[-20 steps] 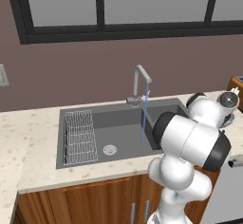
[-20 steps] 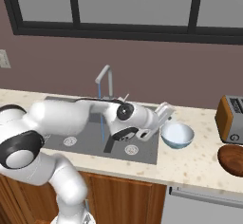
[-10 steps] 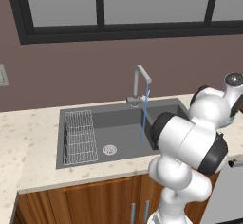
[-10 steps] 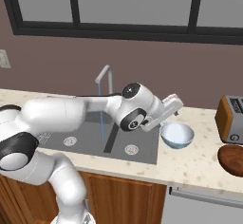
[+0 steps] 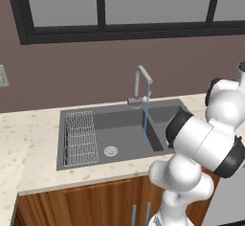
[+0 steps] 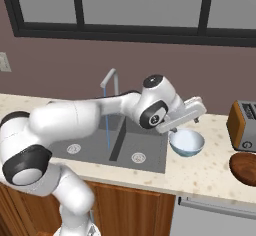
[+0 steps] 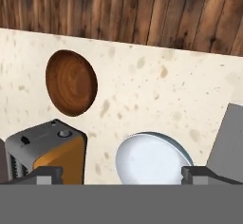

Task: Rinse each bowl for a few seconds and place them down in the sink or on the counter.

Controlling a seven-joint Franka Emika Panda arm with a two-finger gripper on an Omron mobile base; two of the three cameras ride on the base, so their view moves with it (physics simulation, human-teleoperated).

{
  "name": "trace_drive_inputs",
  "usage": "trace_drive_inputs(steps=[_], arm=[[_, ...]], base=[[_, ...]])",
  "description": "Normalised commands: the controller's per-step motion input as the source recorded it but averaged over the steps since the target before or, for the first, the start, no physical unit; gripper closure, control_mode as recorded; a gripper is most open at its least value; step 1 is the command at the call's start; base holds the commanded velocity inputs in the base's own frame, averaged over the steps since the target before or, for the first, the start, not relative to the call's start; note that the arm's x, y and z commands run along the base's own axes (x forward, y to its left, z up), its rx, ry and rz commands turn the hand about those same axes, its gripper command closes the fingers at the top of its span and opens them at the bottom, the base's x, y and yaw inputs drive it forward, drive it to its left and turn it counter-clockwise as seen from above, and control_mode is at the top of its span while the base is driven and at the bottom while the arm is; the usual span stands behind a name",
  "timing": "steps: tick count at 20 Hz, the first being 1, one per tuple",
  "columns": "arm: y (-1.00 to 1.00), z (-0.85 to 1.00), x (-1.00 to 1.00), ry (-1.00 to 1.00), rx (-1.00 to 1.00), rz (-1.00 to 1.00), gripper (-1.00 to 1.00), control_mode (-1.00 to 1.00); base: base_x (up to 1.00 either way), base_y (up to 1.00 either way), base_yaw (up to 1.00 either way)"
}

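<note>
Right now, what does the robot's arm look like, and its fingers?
The arm is made of fat, glossy white rounded tubes joined by dark grey bands. It ends in a flat white block, the end effector, with two small dark grey finger tips. No cables or markings show.

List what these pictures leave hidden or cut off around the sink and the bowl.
- Right basin of the sink, left base view: the arm covers most of it.
- Bowl, right base view: the hand overlaps its far rim. Hand view: the gripper's grey body hides its lower side.
- Gripper, hand view: open; just the fingertips and part of the grey body show.
- Toaster, right base view: cut off by the right edge.
</note>
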Motion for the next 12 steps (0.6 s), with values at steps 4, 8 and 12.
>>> trace_drive_inputs(steps=[4,8,12], arm=[[-0.34,0.01,-0.24,0.00,0.11,-0.05,-1.00,-1.00],[-0.36,0.00,-0.23,-0.01,0.10,-0.03,-1.00,-1.00],[-0.25,-0.03,-0.09,-0.04,0.05,0.00,-1.00,-1.00]], base=[[0.00,0.00,0.00],[0.00,0.00,0.00],[0.00,0.00,0.00]])
